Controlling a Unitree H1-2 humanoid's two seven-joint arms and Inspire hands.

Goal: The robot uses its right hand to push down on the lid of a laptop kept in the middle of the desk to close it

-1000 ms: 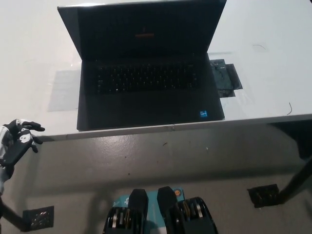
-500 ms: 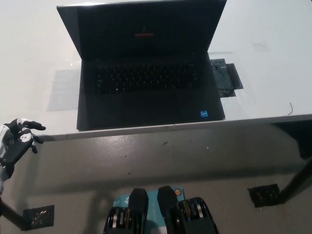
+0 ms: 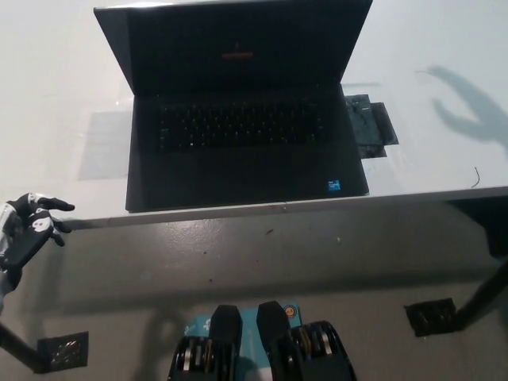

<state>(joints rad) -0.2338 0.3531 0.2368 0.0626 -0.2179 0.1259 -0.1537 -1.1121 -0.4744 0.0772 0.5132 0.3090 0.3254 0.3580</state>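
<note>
In the head view, a hand-shaped shadow is now falling across the right part of the white tabletop, where half a second ago that patch was bare. The right hand itself is not showing in the picture, so whether its fingers are apart or together cannot be told. The shadow suggests the black arm is rising toward the laptop, so the reach is probably beginning. The laptop is sitting in the middle of the tabletop, unmoved, its lid standing open at the far side with the screen dark. The white left hand is resting at the lower left, off the near edge, fingers apart and holding nothing.
</note>
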